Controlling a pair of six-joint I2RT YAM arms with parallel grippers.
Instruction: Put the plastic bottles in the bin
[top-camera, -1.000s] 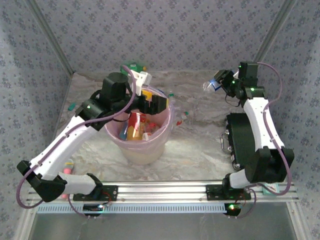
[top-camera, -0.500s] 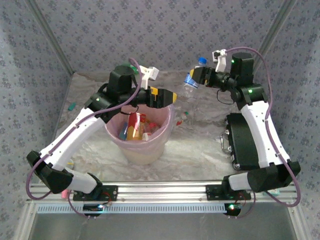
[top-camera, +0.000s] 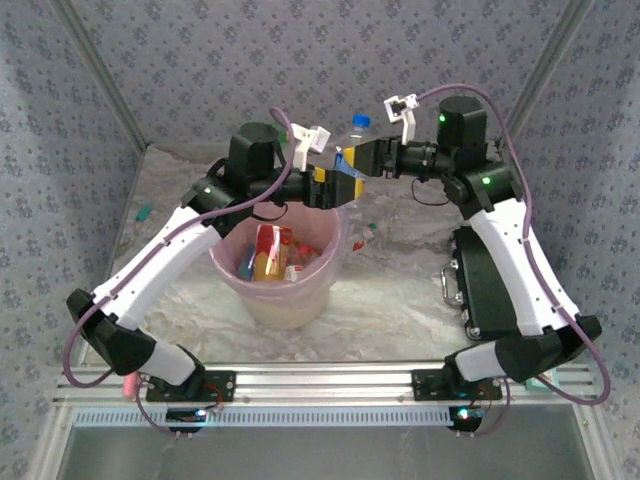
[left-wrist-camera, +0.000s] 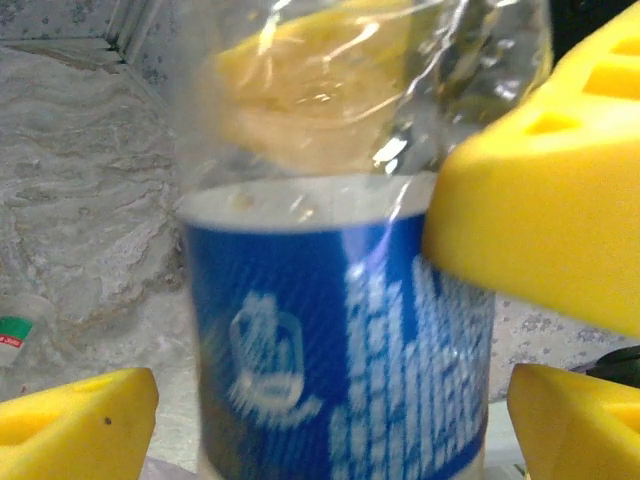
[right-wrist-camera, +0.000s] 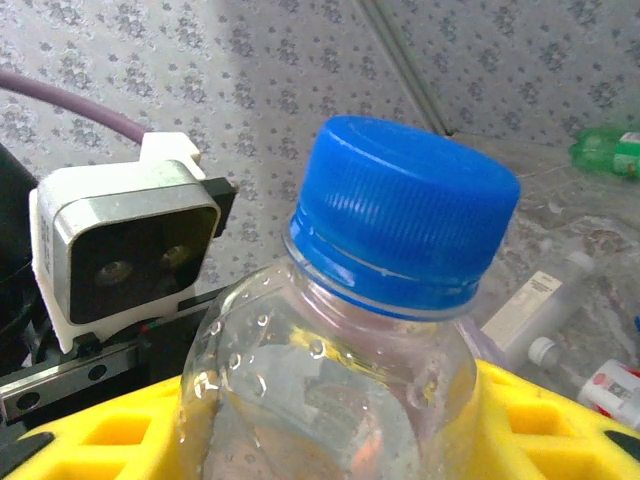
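Right claw (top-camera: 355, 160) is clamped on a clear bottle (top-camera: 352, 138) with a blue cap and a blue label. Its yellow fingers (right-wrist-camera: 100, 435) press the bottle's sides just below the shoulder. It holds the bottle in the air, cap up, over the far edge of the bin as seen from above.

The left claw (top-camera: 333, 188) comes in from the opposite side with its jaws apart. In its wrist view its two yellow fingertips (left-wrist-camera: 70, 420) stand on either side of the blue label, with a gap on each side, so they are not gripping it.

Below lies the marbled table (top-camera: 400, 300). On it, between the two arms and nearer the left one, stands the round beige bin (top-camera: 285, 300), lined with a pinkish bag. A flat black case (top-camera: 485, 280) sits on the right, beside the right arm and well apart from the bin.

Inside the bin lie several bottles (top-camera: 268, 250) with red, orange and yellow on them, piled against one another. A few small loose bottles (top-camera: 365, 232) lie on the table just to the right of the bin's rim. In the right wrist view a green bottle (right-wrist-camera: 605, 150) lies on its side near the back wall, and a slim white bottle (right-wrist-camera: 535, 295) lies nearer.

A small teal object (top-camera: 145, 212) rests by the left wall. A small pink cylinder (top-camera: 128, 383) lies near the left arm's base.
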